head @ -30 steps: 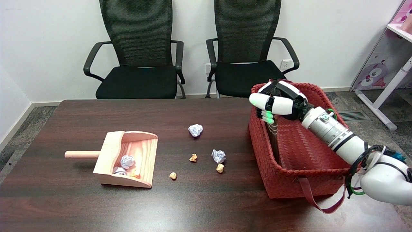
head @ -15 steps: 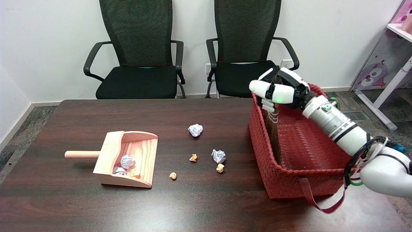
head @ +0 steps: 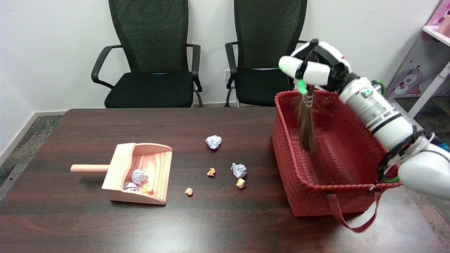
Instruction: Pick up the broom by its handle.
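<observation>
A red woven basket [head: 316,196] is sitting at the desk's [head: 218,225] right edge. Above its far rim, the right hand [head: 314,68] is gripping the broom [head: 306,123] by its handle, fingers wrapped tight. The bristles are hanging inside the basket, seemingly off its floor, so the pickup looks essentially done.

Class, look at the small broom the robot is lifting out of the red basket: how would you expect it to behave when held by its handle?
The broom probably hangs straight and feels light: the right hand carries it alone above the basket. Its bristles spread into a loose tuft, so they likely bend on contact.
</observation>
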Robot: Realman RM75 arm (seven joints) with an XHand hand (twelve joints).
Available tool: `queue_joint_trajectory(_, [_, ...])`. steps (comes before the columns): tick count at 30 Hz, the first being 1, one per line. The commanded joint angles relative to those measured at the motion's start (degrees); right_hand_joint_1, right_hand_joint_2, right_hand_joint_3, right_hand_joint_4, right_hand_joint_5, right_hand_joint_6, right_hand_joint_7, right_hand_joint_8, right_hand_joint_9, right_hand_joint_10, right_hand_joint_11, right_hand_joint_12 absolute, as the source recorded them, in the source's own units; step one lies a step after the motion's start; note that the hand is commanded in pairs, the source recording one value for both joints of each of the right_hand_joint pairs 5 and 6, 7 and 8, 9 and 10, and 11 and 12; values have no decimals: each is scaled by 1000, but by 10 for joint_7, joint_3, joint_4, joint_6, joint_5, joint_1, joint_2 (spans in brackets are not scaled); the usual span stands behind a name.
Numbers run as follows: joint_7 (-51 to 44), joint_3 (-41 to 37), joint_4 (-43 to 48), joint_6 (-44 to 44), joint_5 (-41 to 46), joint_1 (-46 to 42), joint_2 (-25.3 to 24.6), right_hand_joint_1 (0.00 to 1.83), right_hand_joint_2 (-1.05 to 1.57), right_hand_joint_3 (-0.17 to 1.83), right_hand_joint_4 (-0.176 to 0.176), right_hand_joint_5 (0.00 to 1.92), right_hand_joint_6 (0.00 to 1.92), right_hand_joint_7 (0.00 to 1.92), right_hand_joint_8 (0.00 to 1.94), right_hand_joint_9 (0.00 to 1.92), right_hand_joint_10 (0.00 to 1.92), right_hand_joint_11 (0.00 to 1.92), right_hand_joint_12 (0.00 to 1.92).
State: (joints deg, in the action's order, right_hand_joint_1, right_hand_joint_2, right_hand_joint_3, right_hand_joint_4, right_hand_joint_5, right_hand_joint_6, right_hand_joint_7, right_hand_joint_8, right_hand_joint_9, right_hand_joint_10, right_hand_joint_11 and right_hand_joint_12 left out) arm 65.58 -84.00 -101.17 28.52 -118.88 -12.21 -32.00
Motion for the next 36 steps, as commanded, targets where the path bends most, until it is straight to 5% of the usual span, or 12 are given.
queue_joint_trajectory(1, [-297, -112, -128, -109, 269, 26, 9, 994, 1571, 1129, 176, 1920, 1920, 1920, 1920, 1920, 1920, 1920, 1920])
queue_joint_trajectory(9, [-307, -128, -141, -108, 368, 36, 24, 1027, 1571, 1160, 176, 1920, 1920, 1920, 1920, 1920, 1920, 1920, 1920])
queue_joint_trajectory(10, [-296, -129, -141, -108, 371, 38, 31, 1041, 1571, 1154, 88, 1920, 1920, 1920, 1920, 1920, 1920, 1920, 1920])
queue_joint_trajectory(11, [-288, -130, -141, -109, 372, 39, 36, 1045, 1571, 1153, 67, 1920, 1920, 1920, 1920, 1920, 1920, 1920, 1920])
queue_joint_trajectory(21, [-130, -133, -141, -94, 346, 51, 102, 1046, 1571, 1144, 63, 1920, 1920, 1920, 1920, 1920, 1920, 1920, 1920])
queue_joint_trajectory(36, [-45, -109, -142, -99, 344, 52, 113, 1030, 1571, 1109, 45, 1920, 1920, 1920, 1920, 1920, 1920, 1920, 1920])
